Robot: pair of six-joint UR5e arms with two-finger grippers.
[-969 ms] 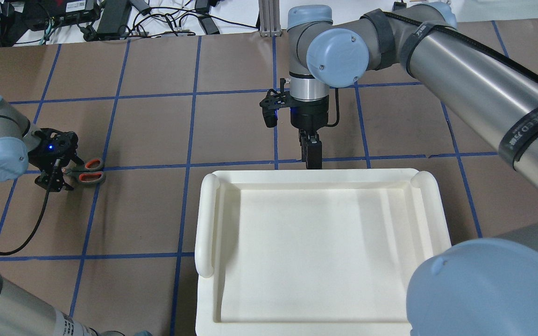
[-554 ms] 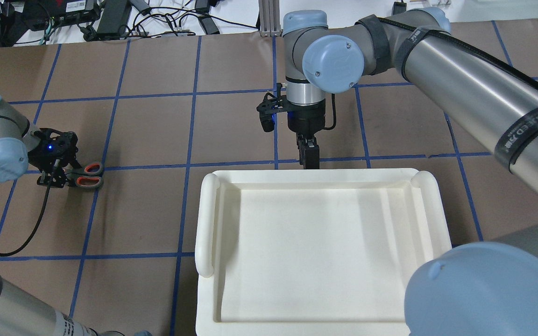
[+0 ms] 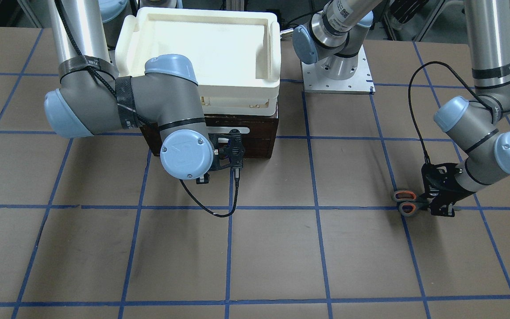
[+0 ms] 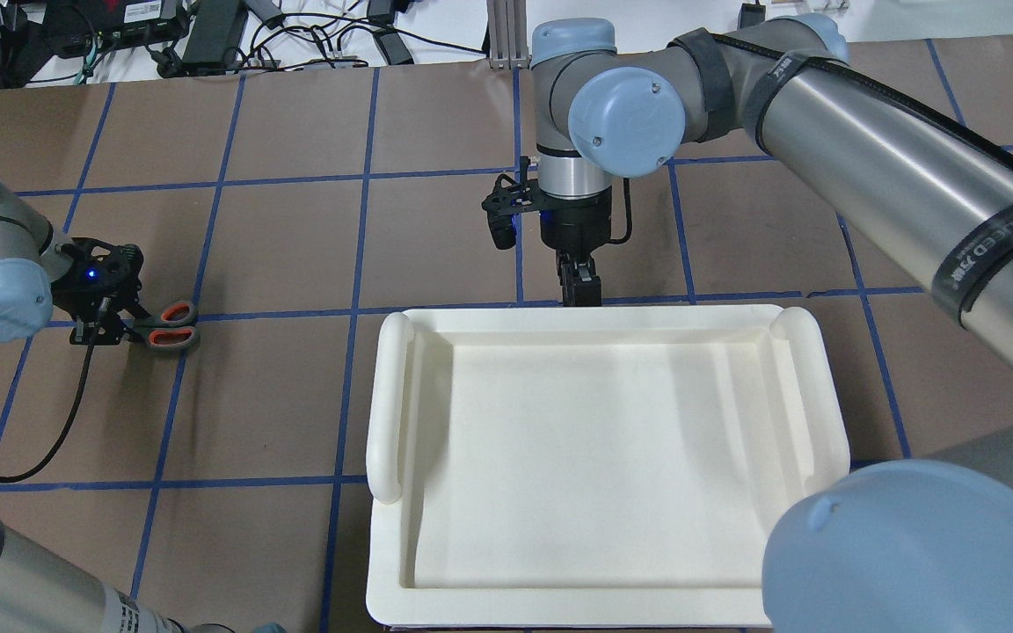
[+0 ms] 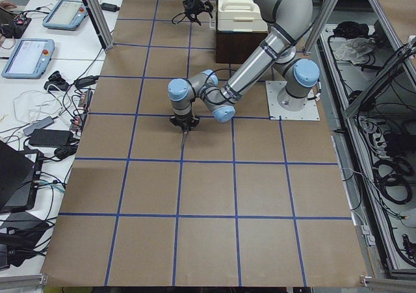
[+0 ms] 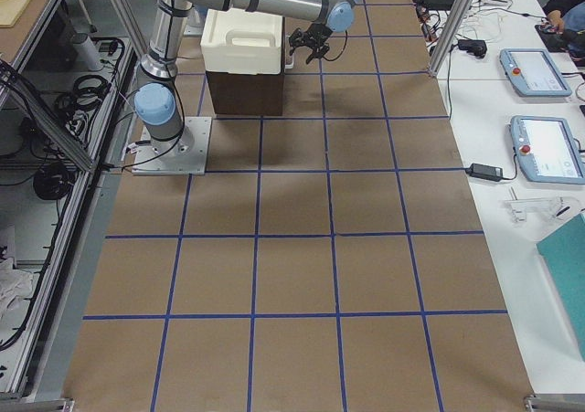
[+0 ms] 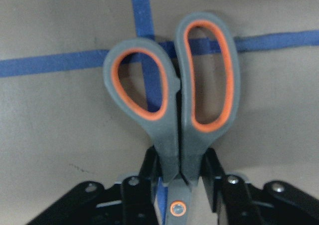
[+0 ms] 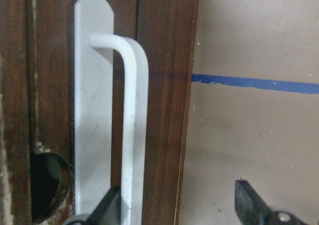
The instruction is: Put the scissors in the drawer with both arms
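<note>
Fingers (image 7: 148, 167) of the black left gripper (image 7: 179, 171) are clamping the small grey scissors with orange-lined loops (image 7: 174, 130) near the pivot, above a crossing of blue tape lines (image 7: 50, 65) on the left of the brown-papered table (image 4: 295, 237). At mid-table, the black right gripper (image 8: 179, 202) is standing open at the dark brown wooden drawer (image 8: 164, 60). One finger is just beside the white bar handle (image 8: 134, 110) and the other is apart to its right. A white plastic tray (image 4: 392, 396) is sitting on top.
</note>
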